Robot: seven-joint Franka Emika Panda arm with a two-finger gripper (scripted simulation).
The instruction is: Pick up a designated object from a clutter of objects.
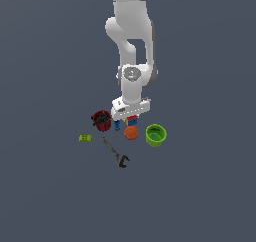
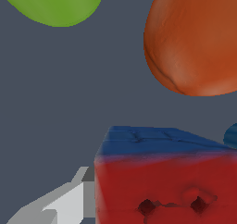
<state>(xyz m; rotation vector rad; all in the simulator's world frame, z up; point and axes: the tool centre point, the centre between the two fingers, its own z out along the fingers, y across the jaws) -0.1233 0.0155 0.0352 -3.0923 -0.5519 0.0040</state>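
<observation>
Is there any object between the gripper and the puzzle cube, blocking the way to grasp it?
Nothing visible stands between them. The gripper is already down at the puzzle cube, which fills the near part of the wrist view, with one finger beside it. The orange ball and the green cup lie close by, beyond the cube.

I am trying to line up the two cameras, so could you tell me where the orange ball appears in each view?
Exterior view: the orange ball lies just below the gripper, between the dark wrench and the green cup.
Wrist view: the orange ball fills the upper right corner.
Shared landmark: the puzzle cube, next to the ball in both.
</observation>
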